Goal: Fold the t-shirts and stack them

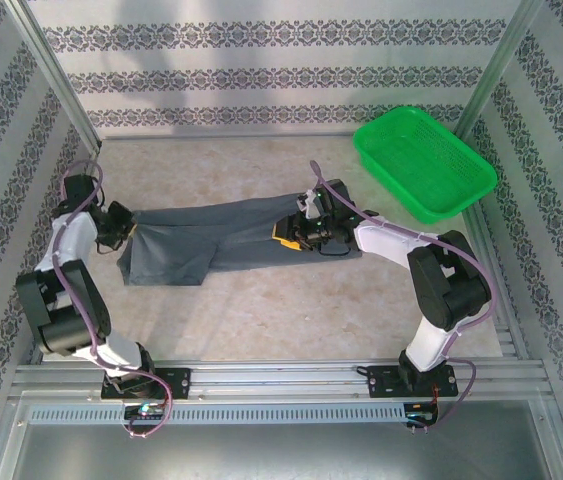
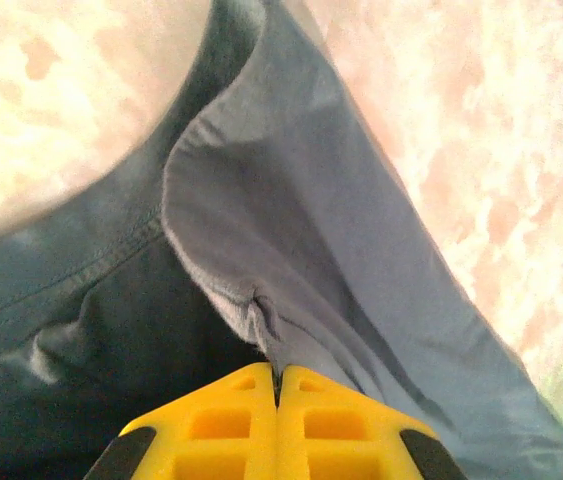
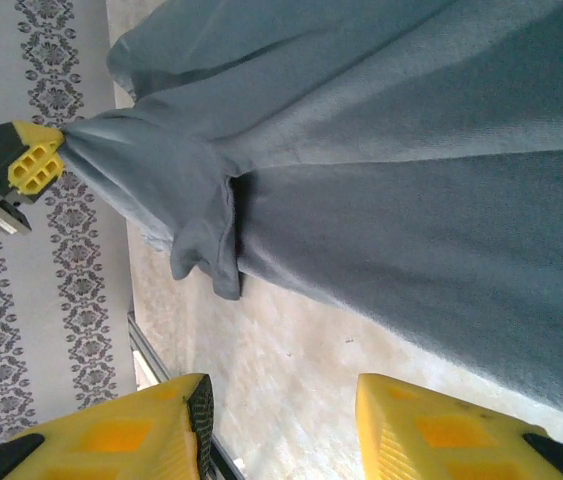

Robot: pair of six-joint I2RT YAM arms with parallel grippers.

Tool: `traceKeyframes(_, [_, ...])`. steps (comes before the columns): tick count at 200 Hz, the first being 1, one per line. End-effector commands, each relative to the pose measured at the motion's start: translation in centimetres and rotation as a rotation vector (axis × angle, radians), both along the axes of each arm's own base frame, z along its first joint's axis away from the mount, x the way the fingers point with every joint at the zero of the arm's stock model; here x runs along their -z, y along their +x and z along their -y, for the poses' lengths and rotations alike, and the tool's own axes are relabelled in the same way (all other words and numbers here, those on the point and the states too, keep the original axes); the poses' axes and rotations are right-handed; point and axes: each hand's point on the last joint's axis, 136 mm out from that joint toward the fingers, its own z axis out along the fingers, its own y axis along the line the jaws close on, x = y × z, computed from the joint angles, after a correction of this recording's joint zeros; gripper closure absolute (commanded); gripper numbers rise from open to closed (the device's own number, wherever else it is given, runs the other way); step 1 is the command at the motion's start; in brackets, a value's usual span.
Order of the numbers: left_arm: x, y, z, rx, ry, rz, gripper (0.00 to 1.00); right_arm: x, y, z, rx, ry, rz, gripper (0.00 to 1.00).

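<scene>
- On the table (image 1: 261,320), seen from above, the dark grey t-shirt (image 1: 211,238) lies pulled out long between the two arms. It is only folded lengthwise so far. The left gripper (image 1: 124,233) is at its left end. The right gripper (image 1: 309,236) is over its right end. The green basket (image 1: 426,160) sits well apart, in the far right corner.
- In the left wrist view, the left gripper (image 2: 277,375) has its yellow fingers pressed together on a small pinch of the t-shirt (image 2: 301,200). Only a little cloth is caught. I think a hard pull could make it slip out, and that end would flop down in a lump.
- In the right wrist view, the right gripper (image 3: 279,395) has its fingers spread wide. Between them is only bare table. The t-shirt (image 3: 411,180) lies just ahead of them. Far off, the left gripper (image 3: 41,165) pulls one end to a point. A short flap (image 3: 206,240), maybe a sleeve, hangs near it.
- The right side holds nothing. If the left arm pulls now, I think the whole t-shirt could slide and bunch up.
- The loose flap could tuck under and make the fold crooked.
</scene>
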Motion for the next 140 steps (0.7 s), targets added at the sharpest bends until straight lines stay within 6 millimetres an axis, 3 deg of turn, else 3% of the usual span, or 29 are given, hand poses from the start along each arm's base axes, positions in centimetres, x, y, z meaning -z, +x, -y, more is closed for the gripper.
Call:
traceKeyframes(1, [0.4,0.3,-0.3,-0.012,-0.01,-0.083,1.0,-0.8,0.0,0.4,0.001,-0.001,0.032,0.57])
traceKeyframes(50, [0.3,3.8,-2.0,0.001,0.029,-0.05,1.0,-0.2,-0.3,1.4,0.026,-0.018,0.025,0.57])
traceKeyframes(101, [3.0,6.3,-2.5,0.056,0.049,0.003,1.0,0.0,0.0,2.5,0.06,-0.026,0.036,0.58])
traceKeyframes(130, [2.9,7.2,-3.5,0.062,0.116,0.05,0.89,-0.5,0.9,3.4,0.098,-0.034,0.067,0.59])
traceKeyframes(140, [2.3,7.0,-4.0,0.046,0.149,0.054,0.78,-0.2,1.4,4.3,0.126,-0.066,0.073,0.61])
